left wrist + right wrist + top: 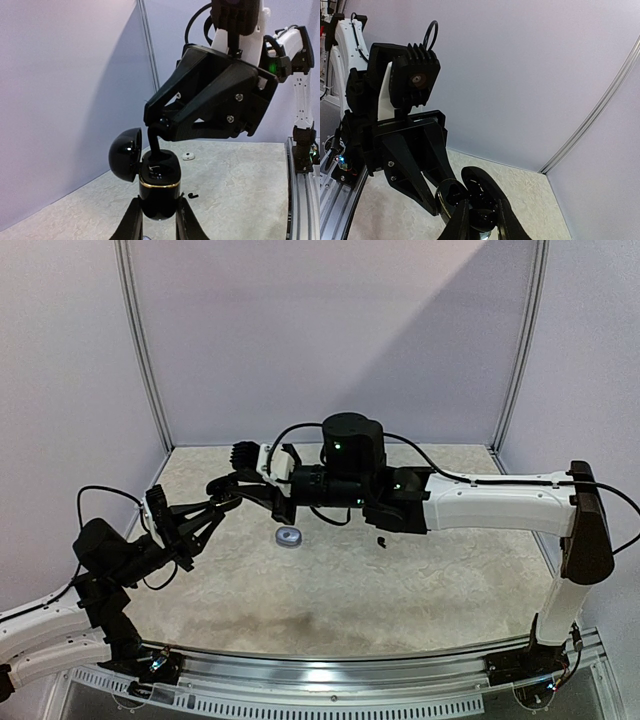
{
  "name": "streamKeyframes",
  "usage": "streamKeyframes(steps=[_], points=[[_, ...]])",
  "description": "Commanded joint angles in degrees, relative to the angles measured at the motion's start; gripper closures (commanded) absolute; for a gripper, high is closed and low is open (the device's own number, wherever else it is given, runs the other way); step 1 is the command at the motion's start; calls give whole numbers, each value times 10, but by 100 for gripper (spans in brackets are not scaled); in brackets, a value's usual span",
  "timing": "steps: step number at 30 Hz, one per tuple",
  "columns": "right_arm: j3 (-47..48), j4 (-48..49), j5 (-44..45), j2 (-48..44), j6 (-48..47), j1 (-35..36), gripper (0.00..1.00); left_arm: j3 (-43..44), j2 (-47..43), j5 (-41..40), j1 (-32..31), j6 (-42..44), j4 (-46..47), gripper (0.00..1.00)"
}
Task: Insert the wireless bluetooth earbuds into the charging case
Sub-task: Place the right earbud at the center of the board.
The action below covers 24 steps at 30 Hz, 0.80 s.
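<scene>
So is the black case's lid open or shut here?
Open: the lid is flipped back beside the case, held in the left claw.

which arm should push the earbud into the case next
Right. The right gripper pinches a black earbud right above the open case. The left gripper is occupied clamping that case upright.

Looks down from high at the near edge over the whole bench [420,580]; from each wrist, close and opposed, sharing the charging case [159,187] at lower centre.
</scene>
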Motion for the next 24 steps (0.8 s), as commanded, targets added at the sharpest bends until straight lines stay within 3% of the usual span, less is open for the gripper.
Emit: streamKeyframes(steps=[1,8,12,24], points=[[8,-13,22,14,-4,1,80,-4,-4,4,-11,8,17,100],[8,-6,21,9,-1,1,83,-5,-4,8,-11,10,10,100],[9,-5,16,7,4,1,91,-5,-4,9,-11,10,7,100],[34,7,36,-12,42,1,100,-5,0,6,-11,12,-13,100]])
